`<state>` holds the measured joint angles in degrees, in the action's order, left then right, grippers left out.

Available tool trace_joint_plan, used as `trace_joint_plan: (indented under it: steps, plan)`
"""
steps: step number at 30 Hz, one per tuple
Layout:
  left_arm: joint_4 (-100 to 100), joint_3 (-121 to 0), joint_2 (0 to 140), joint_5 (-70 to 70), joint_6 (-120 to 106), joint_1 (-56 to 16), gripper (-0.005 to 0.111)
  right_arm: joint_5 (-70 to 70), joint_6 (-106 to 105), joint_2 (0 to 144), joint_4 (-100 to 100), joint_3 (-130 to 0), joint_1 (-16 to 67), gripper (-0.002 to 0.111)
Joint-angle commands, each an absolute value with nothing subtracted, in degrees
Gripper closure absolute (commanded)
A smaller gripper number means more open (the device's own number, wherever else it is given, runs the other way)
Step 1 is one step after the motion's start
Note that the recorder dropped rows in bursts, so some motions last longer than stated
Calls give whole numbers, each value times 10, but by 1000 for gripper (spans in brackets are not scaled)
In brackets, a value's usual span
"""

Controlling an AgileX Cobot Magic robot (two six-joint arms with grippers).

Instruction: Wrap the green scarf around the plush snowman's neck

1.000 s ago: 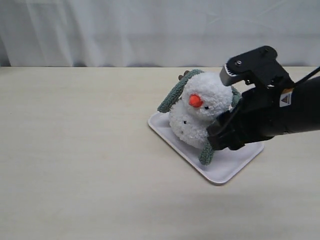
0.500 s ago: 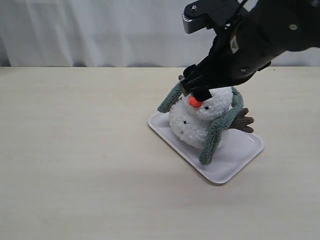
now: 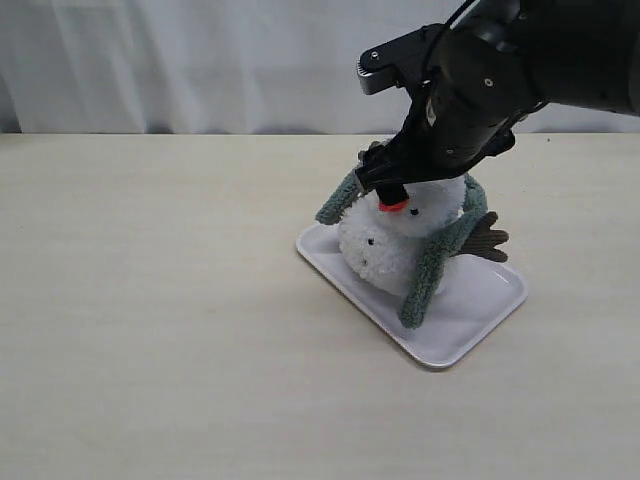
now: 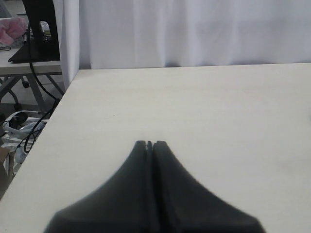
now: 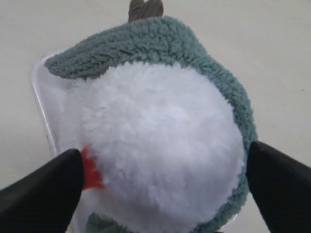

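The plush snowman [image 3: 395, 245] sits on a white tray [image 3: 470, 310], its orange nose [image 3: 392, 205] showing just under my right arm. The green scarf [image 3: 430, 270] runs round the back of the neck; one end hangs down the front onto the tray, the other [image 3: 335, 200] sticks out on the far side. My right gripper [image 5: 163, 170] is open directly above the head [image 5: 160, 145], one finger [image 5: 43, 194] by the nose, the other [image 5: 282, 184] by the scarf [image 5: 160, 39]. My left gripper [image 4: 150, 144] is shut and empty over bare table, away from the toy.
The beige table [image 3: 150, 300] stretches to the left of the tray. A white curtain [image 3: 200, 60] hangs behind it. In the left wrist view the table edge [image 4: 46, 126] drops to a floor with cables and a stand.
My right arm moved from the tray's right side, let go of the scarf end there, and swung over the snowman's head. The scarf end now hangs loose down the front.
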<state>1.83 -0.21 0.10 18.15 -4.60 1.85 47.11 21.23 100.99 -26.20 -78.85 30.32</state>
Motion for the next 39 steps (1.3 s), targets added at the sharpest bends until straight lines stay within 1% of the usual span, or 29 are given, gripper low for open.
trace_joint_plan:
  steps: [1,5,8,10,14,15,16,17,18,19,22,27,32,36,39]
  plan:
    - [22,0,0,176,-44,20,107,446,175,1029,-262,-793,300,23]
    - [22,0,0,176,-44,20,107,453,139,1043,-256,-793,300,24]
    - [22,0,0,176,-44,20,107,459,95,1050,-233,-793,301,33]
    - [20,0,0,176,-44,20,107,459,54,1053,-209,-793,301,44]
    - [20,0,0,176,-44,20,107,460,-39,1053,-152,-793,301,69]
    - [20,0,0,176,-44,20,107,464,-69,1053,-135,-793,301,77]
    - [21,0,0,176,-44,20,107,467,-90,1053,-125,-793,301,83]
    - [21,0,0,176,-44,20,107,471,-132,1053,-111,-793,301,97]
    - [21,0,0,176,-44,20,107,474,-144,1053,-109,-793,301,102]
    - [21,0,0,176,-44,20,107,479,-184,1053,-109,-793,301,104]
    - [21,0,0,176,-44,20,107,482,-247,1053,-109,-793,301,104]
    - [21,0,0,176,-44,20,107,489,-486,1053,-109,-793,301,104]
    - [21,0,0,176,-44,20,107,473,-655,1053,-120,-793,301,104]
    - [21,0,0,176,-44,20,107,439,-642,1053,-120,-793,301,104]
    - [21,0,0,176,-44,20,107,425,-591,1053,-132,-793,301,104]
